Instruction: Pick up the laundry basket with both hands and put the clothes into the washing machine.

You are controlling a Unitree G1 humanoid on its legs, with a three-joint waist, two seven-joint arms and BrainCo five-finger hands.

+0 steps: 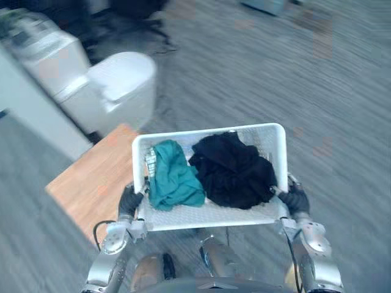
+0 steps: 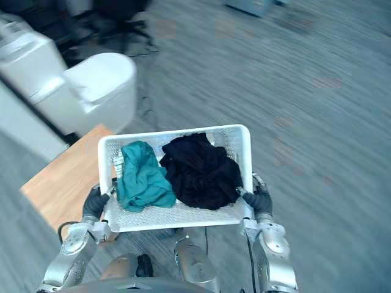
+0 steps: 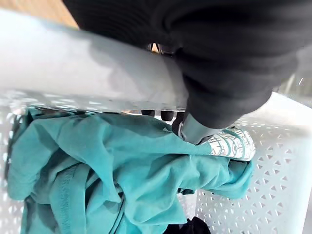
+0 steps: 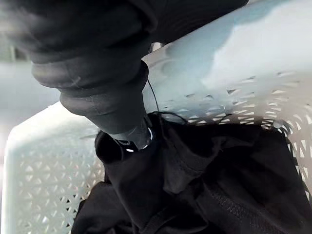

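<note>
No words, numbers or signs can be read anywhere. A white patch (image 3: 229,144) with thin teal lines lies against the teal garment (image 3: 122,165) at the left end of the basket (image 1: 263,137). Its marks are too unclear to tell as lettering.

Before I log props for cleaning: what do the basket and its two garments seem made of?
The laundry basket: likely matt white plastic, stiff rim, walls pierced with small holes. The teal garment: soft jersey-like cloth, stitched seams, loose folds. The black garment: soft crumpled fabric, seams visible; fibre unclear.
</note>
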